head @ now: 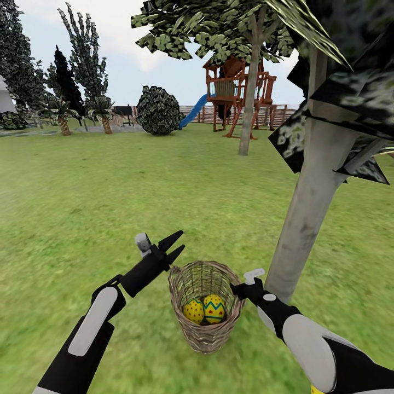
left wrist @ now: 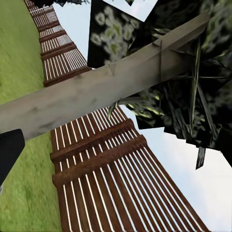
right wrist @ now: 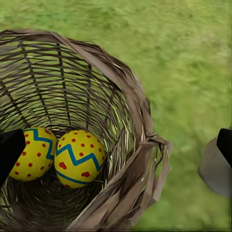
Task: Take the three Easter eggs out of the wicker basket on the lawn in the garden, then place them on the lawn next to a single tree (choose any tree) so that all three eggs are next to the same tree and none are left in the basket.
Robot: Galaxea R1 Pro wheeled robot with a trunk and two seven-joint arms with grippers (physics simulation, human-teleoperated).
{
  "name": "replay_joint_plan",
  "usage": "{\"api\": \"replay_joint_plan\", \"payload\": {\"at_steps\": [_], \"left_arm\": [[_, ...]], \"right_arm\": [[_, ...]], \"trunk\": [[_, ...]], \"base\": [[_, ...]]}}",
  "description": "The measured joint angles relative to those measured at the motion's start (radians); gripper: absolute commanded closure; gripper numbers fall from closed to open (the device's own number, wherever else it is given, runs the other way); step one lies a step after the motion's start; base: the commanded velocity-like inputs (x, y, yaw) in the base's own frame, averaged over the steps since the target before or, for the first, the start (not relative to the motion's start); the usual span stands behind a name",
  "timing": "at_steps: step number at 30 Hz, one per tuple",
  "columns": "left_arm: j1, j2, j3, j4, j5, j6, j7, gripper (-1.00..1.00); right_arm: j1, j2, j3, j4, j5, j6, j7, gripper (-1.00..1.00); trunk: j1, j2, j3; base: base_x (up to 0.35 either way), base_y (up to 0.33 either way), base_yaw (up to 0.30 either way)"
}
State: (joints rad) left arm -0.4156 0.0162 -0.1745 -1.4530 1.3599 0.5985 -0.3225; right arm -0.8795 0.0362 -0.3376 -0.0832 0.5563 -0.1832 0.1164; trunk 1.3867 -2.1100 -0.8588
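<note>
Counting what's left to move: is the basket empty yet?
Not empty. Two Easter eggs lie at the bottom of the wicker basket; a third cannot be seen.

The wicker basket [head: 205, 306] stands upright on the lawn [head: 82, 208], just beside the pale grey trunk of the tree [head: 309, 219]. Two Easter eggs [head: 203, 310] lie side by side, touching, in its bottom (yellow, red-dotted, blue zigzag). The left pincer [head: 174, 246] hovers beside the rim on the basket's left, fingers spread apart. The right pincer [head: 241, 289] sits at the rim's opposite side; its fingers are hidden. Far back stand a wooden play tower [head: 235, 93] and blue slide [head: 192, 111].
</note>
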Motion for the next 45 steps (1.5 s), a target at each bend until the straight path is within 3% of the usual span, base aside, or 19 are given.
{"api": "replay_joint_plan", "payload": {"at_steps": [12,16,26,37,45], "left_arm": [[0.0,0.0,0.005,0.001,0.0,0.0,0.0,-1.0],[0.0,-0.001,0.006,0.008,0.001,0.001,0.004,-1.0],[0.0,-0.002,0.007,0.015,0.001,-0.004,0.001,-1.0],[0.002,-0.002,0.006,0.021,0.001,-0.004,-0.003,-1.0],[0.002,-0.005,0.005,0.032,-0.002,-0.009,0.0,-1.0]], "right_arm": [[0.0,0.001,0.004,-0.007,-0.002,0.035,0.003,-1.0],[0.0,-0.001,-0.028,-0.033,-0.019,0.095,0.005,-1.0],[0.0,-0.001,-0.027,-0.008,-0.024,0.101,0.007,-1.0],[0.0,-0.001,-0.013,-0.01,-0.021,0.101,0.002,-1.0],[-0.002,0.017,-0.038,-0.057,-0.037,0.285,0.0,-1.0]], "trunk": [[0.0,0.0,0.0],[0.0,0.0,0.0],[0.0,0.0,0.0],[0.0,0.0,-0.013],[0.0,0.0,-0.025]], "base": [[0.0,0.0,0.0],[0.052,0.203,0.0],[0.262,0.162,0.0],[0.023,0.011,0.0],[0.069,0.0,0.0]]}}
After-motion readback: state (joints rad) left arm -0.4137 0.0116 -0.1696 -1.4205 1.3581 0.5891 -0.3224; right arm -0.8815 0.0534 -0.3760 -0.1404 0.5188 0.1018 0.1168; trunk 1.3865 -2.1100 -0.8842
